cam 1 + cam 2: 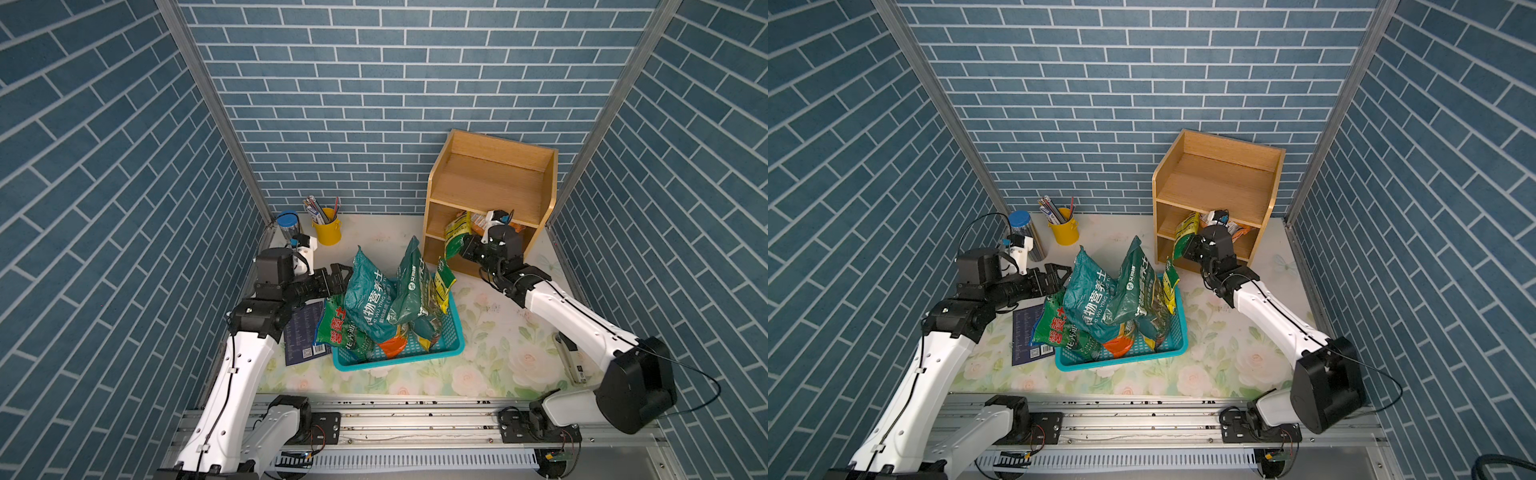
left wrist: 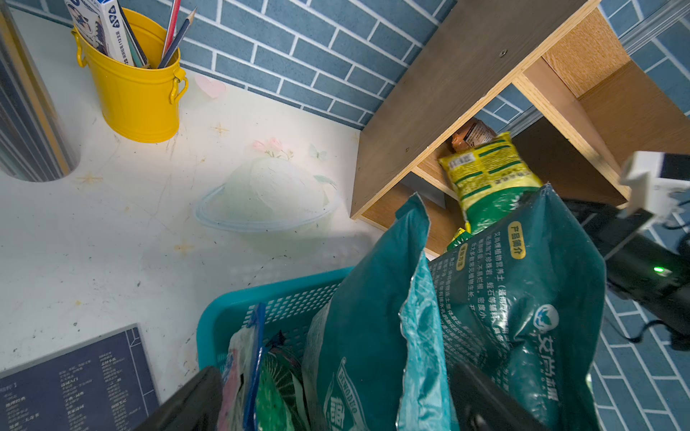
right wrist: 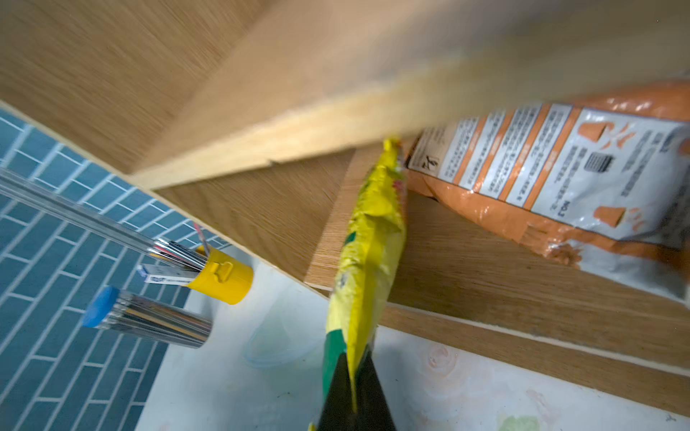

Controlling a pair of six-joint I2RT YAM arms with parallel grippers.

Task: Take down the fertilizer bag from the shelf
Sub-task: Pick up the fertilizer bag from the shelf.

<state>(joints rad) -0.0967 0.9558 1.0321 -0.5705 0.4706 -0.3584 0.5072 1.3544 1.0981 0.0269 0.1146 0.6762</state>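
Blue-brick walls, floral table (image 1: 498,332) | fertilizer bag (image 3: 367,239) half out of shelf (image 1: 490,178) middle tier, beside orange bag (image 3: 541,168) | right gripper (image 3: 353,395) clamped on its green end | likely soft, slick, granular (will sag; pinch near the seam) | long axis: yellow end into shelf, green end outward and down

fertilizer bag (image 3: 367,239): thin plastic film, glossy, creased; pinched between jaws of right gripper (image 3: 354,380), its fingers matt black plastic.
orange bag (image 3: 552,175), just beyond jaws: glossy film, wrinkled.
shelf (image 1: 490,183), around jaws: light wood-grain board, matt, paler raw edges.
basket (image 1: 395,360), near jaws, apart: turquoise perforated plastic, smooth, slight sheen.
teal bags (image 1: 370,299) in basket: satin plastic film, crumpled.
bucket (image 2: 138,93), well apart from jaws: yellow painted metal, glossy.
jar (image 3: 149,321), well apart: clear shiny plastic, blue lid.
table (image 1: 490,357): smooth floral print, scuffed.
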